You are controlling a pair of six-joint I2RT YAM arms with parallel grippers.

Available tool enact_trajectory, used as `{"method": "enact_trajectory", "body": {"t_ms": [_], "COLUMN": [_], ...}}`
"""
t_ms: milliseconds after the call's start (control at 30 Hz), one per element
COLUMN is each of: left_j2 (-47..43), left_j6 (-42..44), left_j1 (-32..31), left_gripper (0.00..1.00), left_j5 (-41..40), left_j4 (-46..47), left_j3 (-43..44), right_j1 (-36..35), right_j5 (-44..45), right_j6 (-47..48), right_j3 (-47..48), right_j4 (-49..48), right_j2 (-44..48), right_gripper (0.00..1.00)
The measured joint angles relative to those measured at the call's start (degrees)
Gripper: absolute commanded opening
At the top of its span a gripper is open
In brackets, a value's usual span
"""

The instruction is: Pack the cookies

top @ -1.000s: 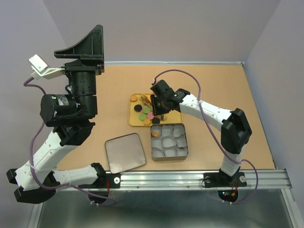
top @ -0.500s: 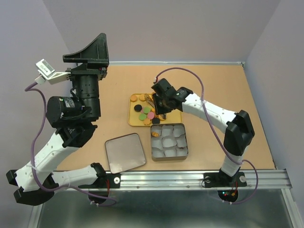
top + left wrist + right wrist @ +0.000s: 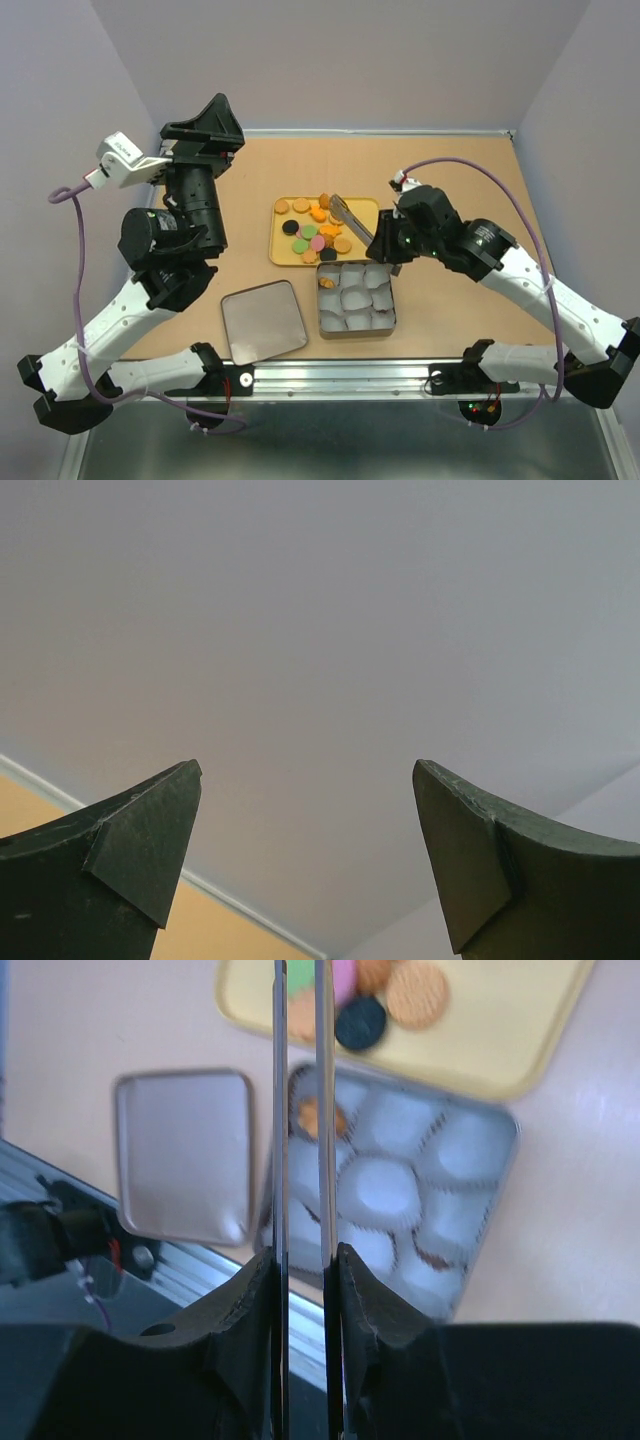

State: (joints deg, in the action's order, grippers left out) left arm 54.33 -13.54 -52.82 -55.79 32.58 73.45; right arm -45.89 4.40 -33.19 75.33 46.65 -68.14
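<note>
Drawing the right gripper (image 3: 386, 243) back off the yellow tray (image 3: 284, 256), we are keeping its jaws pinched narrow on the tongs (image 3: 350, 212); the left gripper (image 3: 203, 127) is hanging wide; the cookies (image 3: 312, 235) are nearly all sitting on that tray, so packing is barely beginning.

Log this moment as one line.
left gripper: open, empty | right gripper: shut on tongs | cookies: mostly on tray | tin: cups mostly empty | lid: off
</note>
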Motion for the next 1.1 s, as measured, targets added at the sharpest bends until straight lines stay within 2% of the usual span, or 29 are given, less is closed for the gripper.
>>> {"method": "enact_trajectory", "body": {"t_ms": [167, 333, 533, 1100], "left_j2": [1.79, 1.36, -1.07, -1.57], "left_j6": [5.88, 7.08, 6.27, 3.85], "left_j1": [0.0, 0.0, 0.0, 0.0], "left_gripper": [0.99, 0.99, 0.99, 0.99], "left_j5": [-2.36, -2.86, -2.91, -2.97], "left_j4": [0.63, -0.24, -1.62, -5.29], "left_j3": [-1.44, -4.28, -7.48, -8.31], "right_j1": [0.0, 0.0, 0.0, 0.0], "right_j5": [-2.1, -5.11, -6.64, -10.91], "right_j6": [-2.75, -5.51, -7.72, -9.35], "right_j3": [-10.4, -16.44, -18.95, -23.71], "right_j4": [3.13, 4.33, 4.31, 4.26], "right_j2": [2.95, 6.78, 12.24, 16.06], "right_gripper": [0.17, 0.17, 0.16, 0.19]}}
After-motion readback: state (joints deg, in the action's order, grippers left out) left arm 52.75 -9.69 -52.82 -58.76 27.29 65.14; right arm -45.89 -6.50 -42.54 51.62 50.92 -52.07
